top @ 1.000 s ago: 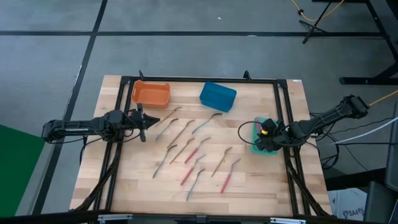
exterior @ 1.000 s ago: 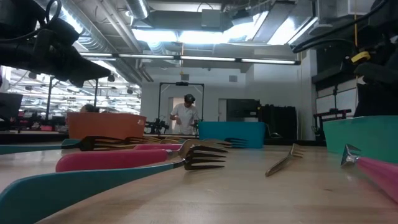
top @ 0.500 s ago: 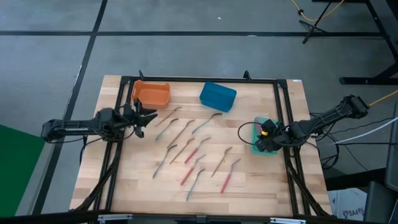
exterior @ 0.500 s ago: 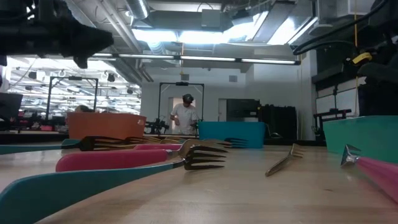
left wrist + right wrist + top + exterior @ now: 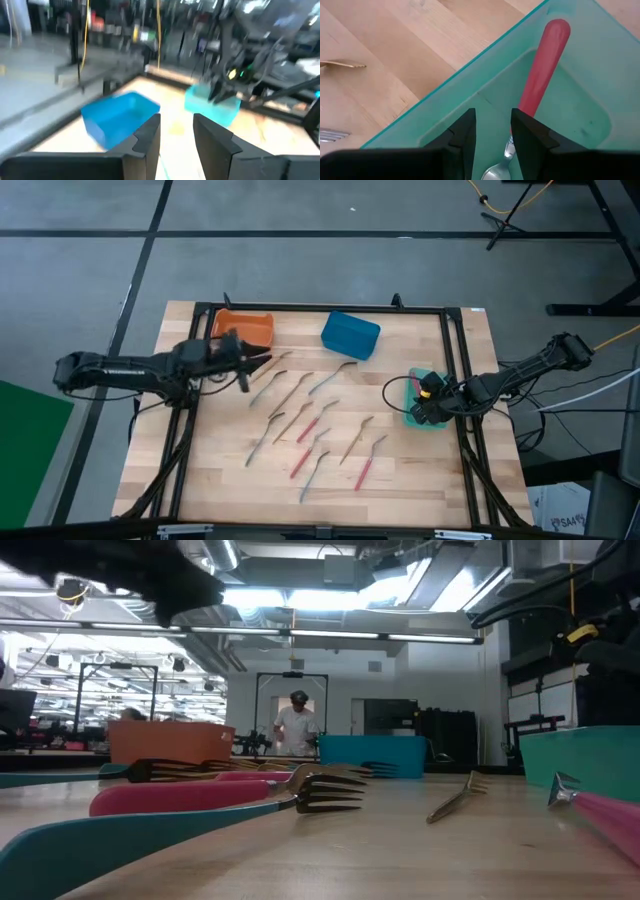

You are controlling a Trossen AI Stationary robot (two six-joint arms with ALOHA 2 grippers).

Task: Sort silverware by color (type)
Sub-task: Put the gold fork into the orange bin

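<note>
Your right gripper (image 5: 492, 137) hangs just over the green bin (image 5: 580, 65), fingers parted, gripping nothing; the red spoon (image 5: 540, 75) lies directly beneath. Your left gripper (image 5: 250, 366), spread and empty, hovers beside the orange bin (image 5: 243, 328); lowering carelessly could scatter the silverware (image 5: 310, 420) ahead.

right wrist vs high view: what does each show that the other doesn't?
Right wrist only: the inside of the green plastic bin, where a red-handled spoon with a silver bowl lies, and the right gripper open just above it.

High only: the orange bin, blue bin, the left gripper beside the orange bin, and the loose silverware spread mid-table.

Both: the green bin, the right gripper over it, and the wooden tabletop.
</note>
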